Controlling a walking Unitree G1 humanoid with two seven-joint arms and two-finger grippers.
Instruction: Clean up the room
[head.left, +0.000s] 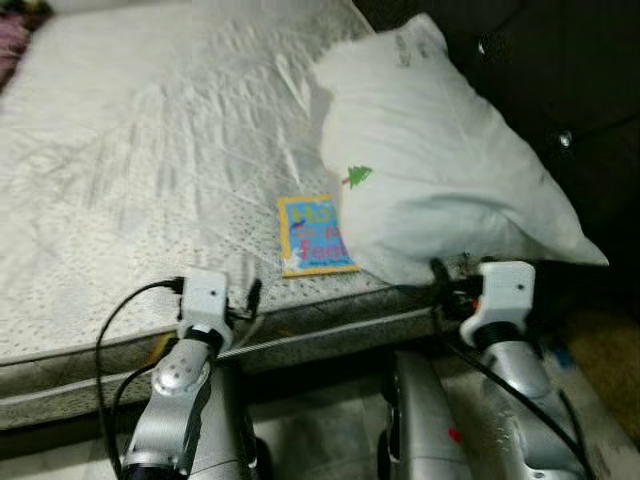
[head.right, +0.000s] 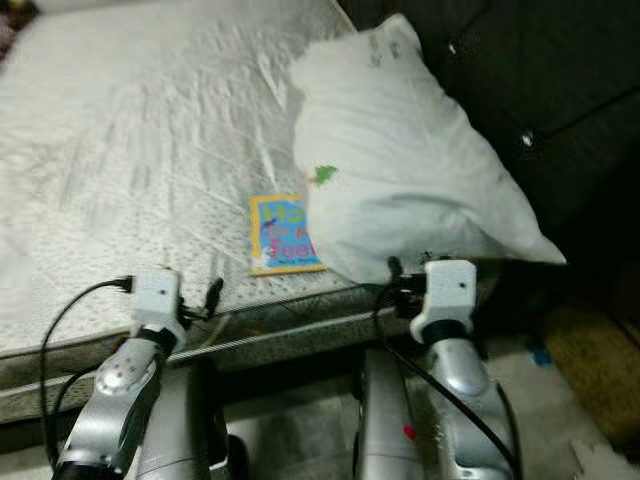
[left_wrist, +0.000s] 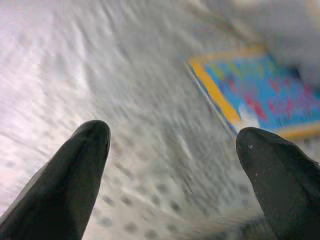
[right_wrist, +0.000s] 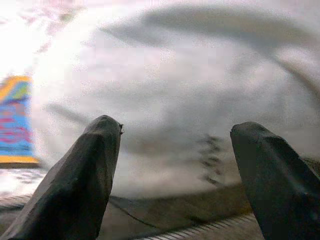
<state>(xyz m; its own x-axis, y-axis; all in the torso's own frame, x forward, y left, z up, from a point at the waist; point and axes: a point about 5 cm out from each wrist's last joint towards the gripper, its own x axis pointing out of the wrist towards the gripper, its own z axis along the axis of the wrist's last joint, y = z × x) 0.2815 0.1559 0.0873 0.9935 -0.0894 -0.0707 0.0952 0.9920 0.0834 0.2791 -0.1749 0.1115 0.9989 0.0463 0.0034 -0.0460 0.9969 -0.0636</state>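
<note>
Partly under the white pillow lies a yellow-bordered blue book.

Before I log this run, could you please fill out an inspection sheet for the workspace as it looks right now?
Surface: bare mattress, wrinkled.
Job's things: white pillow near the headboard corner; colourful book lying flat, partly under the pillow.
Clutter: dark red fabric at the far left corner.
Grippers: left gripper open over the mattress near the book; right gripper open, facing the pillow.
Cables: black cable looping from the left wrist.
Surroundings: dark tufted headboard.
</note>
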